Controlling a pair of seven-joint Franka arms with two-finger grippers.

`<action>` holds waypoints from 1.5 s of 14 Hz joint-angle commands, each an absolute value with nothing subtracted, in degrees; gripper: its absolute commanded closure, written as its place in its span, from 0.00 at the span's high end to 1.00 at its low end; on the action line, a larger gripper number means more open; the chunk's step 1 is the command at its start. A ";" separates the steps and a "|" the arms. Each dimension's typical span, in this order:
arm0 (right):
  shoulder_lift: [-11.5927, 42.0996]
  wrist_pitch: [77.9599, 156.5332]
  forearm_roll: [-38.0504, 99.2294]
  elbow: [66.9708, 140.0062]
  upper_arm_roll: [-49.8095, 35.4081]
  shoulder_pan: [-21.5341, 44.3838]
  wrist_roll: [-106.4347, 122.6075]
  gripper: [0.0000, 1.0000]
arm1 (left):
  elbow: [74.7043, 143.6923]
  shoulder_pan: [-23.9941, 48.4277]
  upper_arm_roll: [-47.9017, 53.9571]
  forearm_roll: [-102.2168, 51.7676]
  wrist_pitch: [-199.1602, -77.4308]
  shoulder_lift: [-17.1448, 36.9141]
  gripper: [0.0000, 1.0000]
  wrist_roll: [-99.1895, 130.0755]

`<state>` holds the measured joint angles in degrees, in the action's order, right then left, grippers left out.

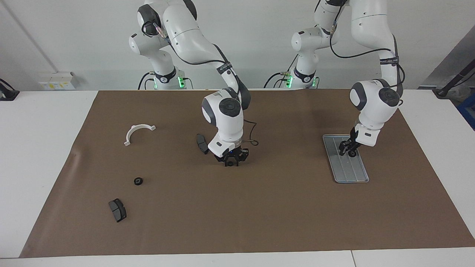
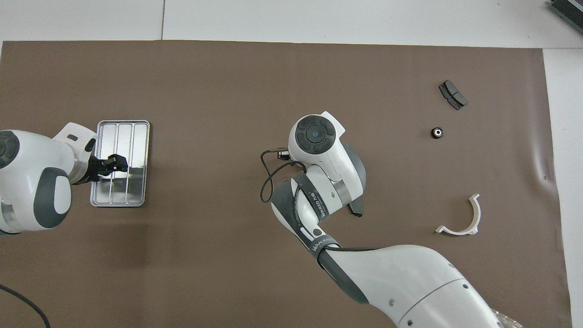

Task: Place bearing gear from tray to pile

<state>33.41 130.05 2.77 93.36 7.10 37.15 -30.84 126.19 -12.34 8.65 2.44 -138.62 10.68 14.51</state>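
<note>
The silver grooved tray lies on the brown mat toward the left arm's end; it also shows in the overhead view. My left gripper is down at the tray, closing on a small black bearing gear. The pile is scattered toward the right arm's end: a white half-ring bracket, a black gear, a dark pad and a second pad. My right gripper hangs low over the mat's middle, beside that second pad.
The brown mat covers most of the white table. In the overhead view the right arm's wrist hides its gripper and most of the second pad. A black cable loops by the wrist.
</note>
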 commanded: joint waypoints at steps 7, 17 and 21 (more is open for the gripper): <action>32.78 130.08 1.93 94.04 7.12 37.44 -32.96 0.00 | 126.30 -12.04 8.26 1.67 -139.74 9.58 0.50 14.77; 25.05 123.93 0.53 93.95 7.82 23.05 -16.91 0.00 | 124.98 -12.39 8.17 1.67 -143.61 11.95 0.59 14.68; 25.05 127.51 1.40 97.98 7.73 14.26 -3.71 0.00 | 124.80 -12.48 8.17 1.67 -144.14 12.22 0.58 14.68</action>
<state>25.47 124.39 1.01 94.65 8.76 17.53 -8.43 124.87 -12.37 8.36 2.43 -142.84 11.82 14.56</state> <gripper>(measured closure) 0.762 0.414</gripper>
